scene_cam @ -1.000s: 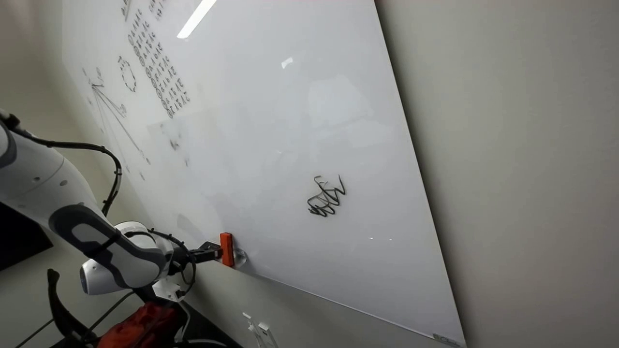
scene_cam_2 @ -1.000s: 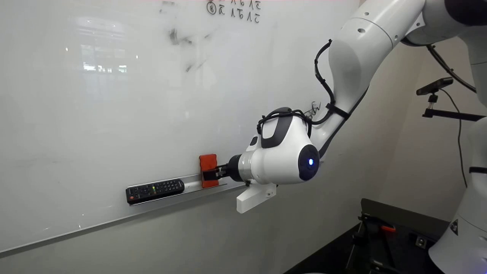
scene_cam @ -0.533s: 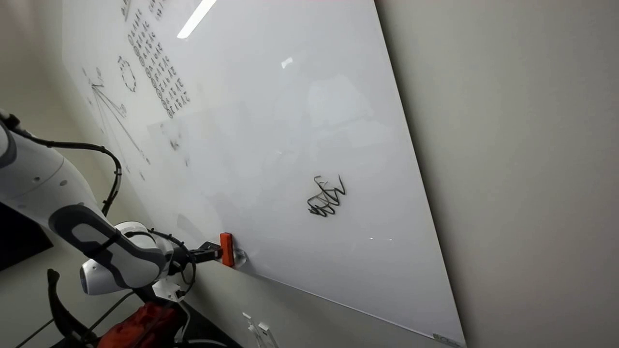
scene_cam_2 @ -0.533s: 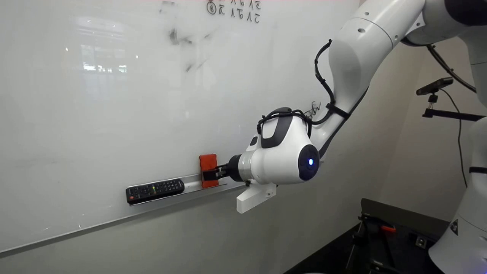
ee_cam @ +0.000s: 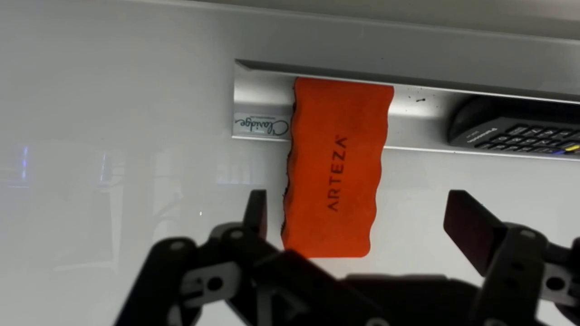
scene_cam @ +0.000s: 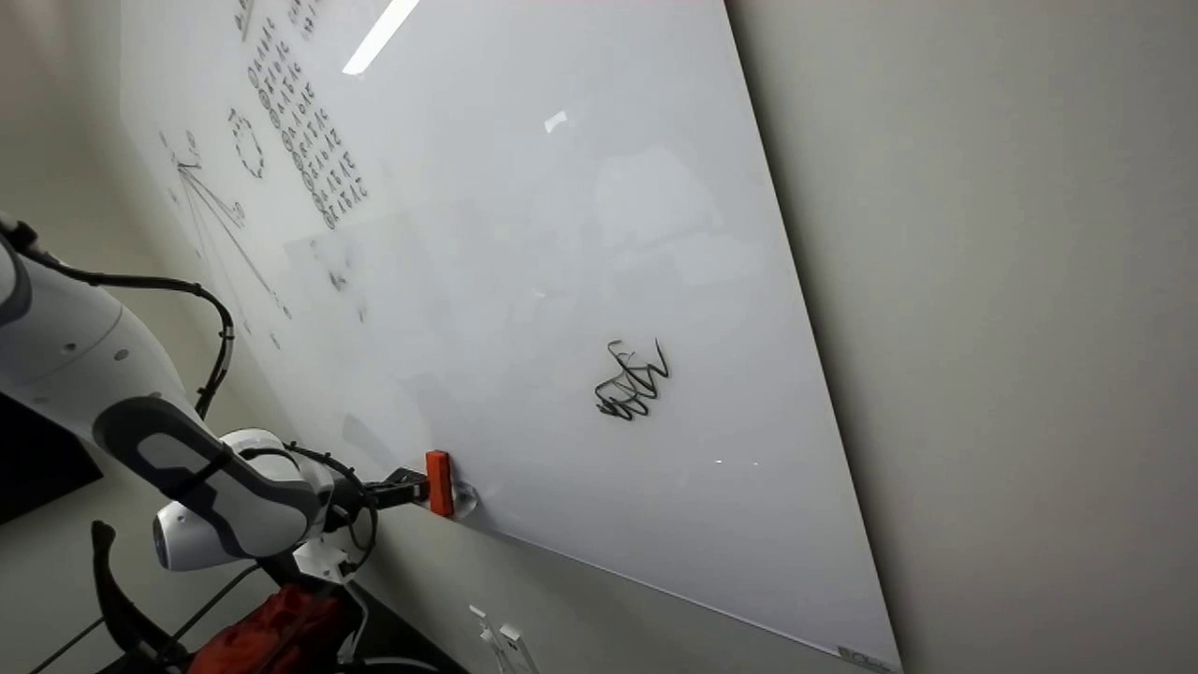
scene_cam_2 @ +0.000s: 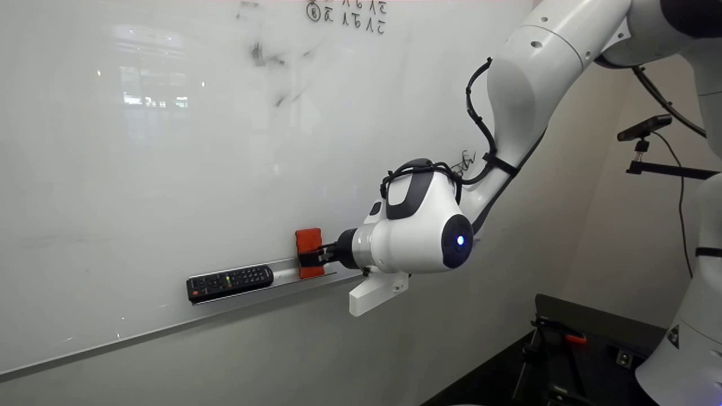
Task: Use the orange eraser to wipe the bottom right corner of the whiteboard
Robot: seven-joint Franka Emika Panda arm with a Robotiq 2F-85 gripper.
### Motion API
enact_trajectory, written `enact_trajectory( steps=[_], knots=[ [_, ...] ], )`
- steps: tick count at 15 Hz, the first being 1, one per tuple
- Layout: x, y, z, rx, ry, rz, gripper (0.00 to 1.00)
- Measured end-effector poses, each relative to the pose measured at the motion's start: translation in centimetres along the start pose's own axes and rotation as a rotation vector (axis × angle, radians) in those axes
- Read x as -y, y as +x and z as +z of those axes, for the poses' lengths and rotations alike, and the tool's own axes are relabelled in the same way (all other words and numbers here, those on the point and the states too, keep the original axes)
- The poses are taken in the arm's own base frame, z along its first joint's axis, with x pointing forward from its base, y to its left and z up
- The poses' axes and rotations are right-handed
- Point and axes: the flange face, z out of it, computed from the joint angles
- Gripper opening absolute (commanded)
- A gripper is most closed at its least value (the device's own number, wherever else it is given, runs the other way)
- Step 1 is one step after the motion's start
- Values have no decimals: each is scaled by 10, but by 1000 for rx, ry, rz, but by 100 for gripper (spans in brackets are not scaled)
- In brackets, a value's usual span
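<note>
"Awaiting grasp, it seems: orange eraser [ee_cam: 337,170], centre of wrist view, one end in tray [ee_cam: 263,93]. Claw [ee_cam: 357,209]?"

"Spread wide, holding nothing. Next move, presumably: centring on orange eraser, then closing, before wiping whiteboard [scene_cam: 524,309]."

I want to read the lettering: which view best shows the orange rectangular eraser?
The wrist view: the orange eraser appears large, its ARTEZA lettering legible. In both exterior views it's smaller, lettering unreadable; in an exterior view, a black fingertip hides part.
</note>
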Motion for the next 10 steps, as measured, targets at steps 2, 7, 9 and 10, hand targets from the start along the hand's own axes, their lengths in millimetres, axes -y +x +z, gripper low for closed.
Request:
enact_trajectory(
  steps=[2, 7, 9, 10],
  knots=[
    [1, 3, 1, -17, -6, 7, 100],
    [3, 2, 15, -73, -48, 42, 100],
    [4, -2, 22, -76, -56, 44, 100],
    [5, -3, 25, -74, -58, 46, 100]
  ],
)
